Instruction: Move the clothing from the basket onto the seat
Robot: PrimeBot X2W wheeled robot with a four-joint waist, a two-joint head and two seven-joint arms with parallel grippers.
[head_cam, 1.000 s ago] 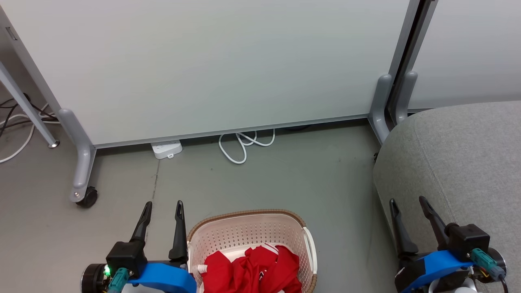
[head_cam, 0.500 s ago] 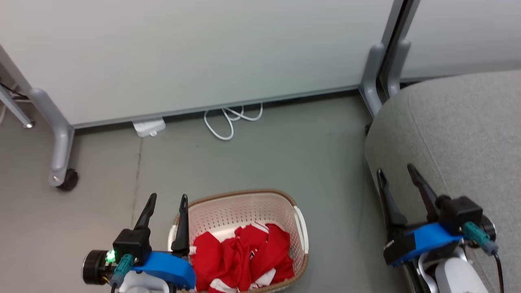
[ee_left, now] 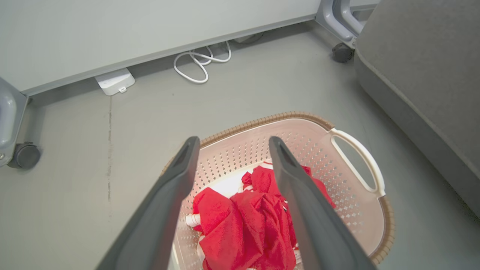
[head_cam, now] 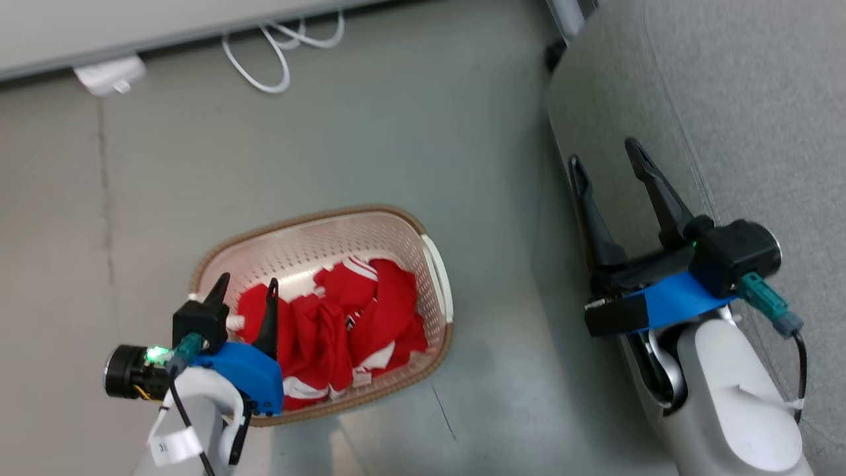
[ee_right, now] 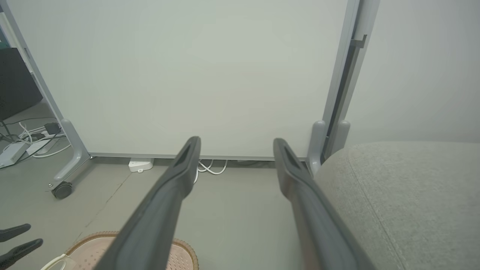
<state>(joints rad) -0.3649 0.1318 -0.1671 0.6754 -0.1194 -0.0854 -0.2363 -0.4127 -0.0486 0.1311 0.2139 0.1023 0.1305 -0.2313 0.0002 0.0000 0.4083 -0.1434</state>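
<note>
Red clothing (head_cam: 370, 297) is heaped right under the spread-open left gripper (head_cam: 246, 279); the right gripper (head_cam: 603, 151), also spread, is parked farther off.

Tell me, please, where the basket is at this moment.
In the head view the basket, holding the clothing, sits lower centre-left, left of the grey seat, with the left gripper at its left end.

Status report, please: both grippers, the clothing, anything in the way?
Left gripper open over cream perforated plastic basket. Right gripper open beside grey fabric seat. Red white-trimmed fabric clothing lying in basket, not gripped. Nothing seen blocking.
</note>
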